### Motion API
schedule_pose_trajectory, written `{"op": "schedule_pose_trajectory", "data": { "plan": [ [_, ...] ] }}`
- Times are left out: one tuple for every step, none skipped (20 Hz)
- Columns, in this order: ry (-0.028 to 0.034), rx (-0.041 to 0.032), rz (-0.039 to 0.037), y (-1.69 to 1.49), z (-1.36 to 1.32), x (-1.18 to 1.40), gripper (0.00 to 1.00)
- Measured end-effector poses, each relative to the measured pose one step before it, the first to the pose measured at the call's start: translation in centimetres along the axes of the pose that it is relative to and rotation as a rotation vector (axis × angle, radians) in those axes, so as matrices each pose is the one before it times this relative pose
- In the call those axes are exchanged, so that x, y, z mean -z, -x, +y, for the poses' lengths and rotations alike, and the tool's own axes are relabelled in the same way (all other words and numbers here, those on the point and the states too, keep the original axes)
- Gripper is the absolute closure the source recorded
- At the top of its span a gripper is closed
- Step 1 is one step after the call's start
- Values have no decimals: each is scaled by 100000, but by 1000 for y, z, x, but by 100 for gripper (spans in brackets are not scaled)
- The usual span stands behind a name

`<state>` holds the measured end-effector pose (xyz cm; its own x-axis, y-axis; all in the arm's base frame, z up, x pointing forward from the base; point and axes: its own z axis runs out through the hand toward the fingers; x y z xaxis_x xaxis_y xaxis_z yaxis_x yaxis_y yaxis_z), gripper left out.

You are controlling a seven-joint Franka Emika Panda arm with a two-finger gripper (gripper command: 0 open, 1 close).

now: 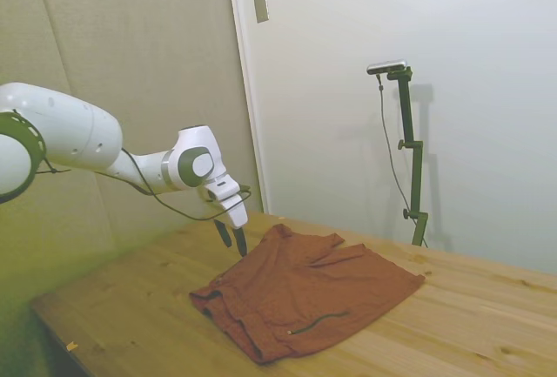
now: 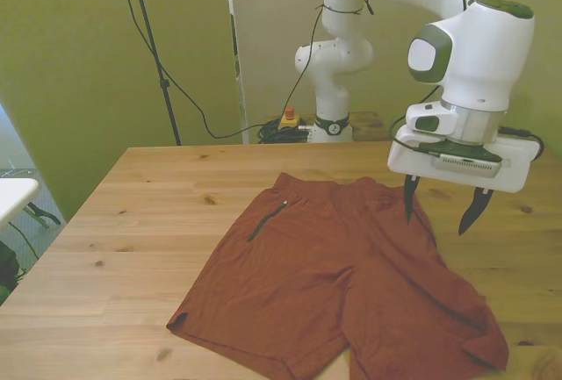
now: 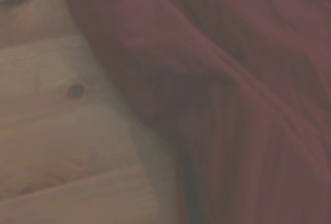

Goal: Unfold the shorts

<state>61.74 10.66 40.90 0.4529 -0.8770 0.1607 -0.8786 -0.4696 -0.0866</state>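
The shorts (image 2: 342, 288) lay spread on the wooden surface (image 2: 132, 222), both legs fanned toward the near edge and the waistband toward the far side, a dark pocket line (image 2: 267, 220) showing on the leg at the front view's left. They looked largely opened out — the two legs were separate and mostly flat. In the side view, though, the cloth was still bunched and doubled along its near edge (image 1: 239, 320), and a raised fold ran close to the waistband. The wrist view showed only a blurred rumple of red cloth (image 3: 232, 105) meeting bare wood.

The end effector (image 2: 441, 209) hung just above the shorts' edge on the front view's right, its two dark fingers spread apart and holding nothing. By my judgement the main unfolding was done — what remained was smoothing those last doubled edges, if anything.
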Motion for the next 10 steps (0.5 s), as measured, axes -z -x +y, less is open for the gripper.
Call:
{"op": "schedule_pose_trajectory", "data": {
  "plan": [
    [-537, 1526, 74, 846, 966, 187, 0],
    [12, 2218, -136, 942, 1141, 116, 0],
    [632, 2335, -502, 911, 1239, 170, 0],
    [791, 1539, -412, 847, 1382, 225, 0],
    [777, 690, -230, 716, 1539, 274, 0],
    [695, 134, -68, 502, 1550, 260, 0],
    [633, -350, 54, 352, 1652, 263, 0],
    [629, -909, 166, 162, 1803, 227, 0],
    [614, -1613, 206, -129, 1990, 117, 0],
    [640, -2158, 165, -346, 2092, -21, 0]
  ]
}}
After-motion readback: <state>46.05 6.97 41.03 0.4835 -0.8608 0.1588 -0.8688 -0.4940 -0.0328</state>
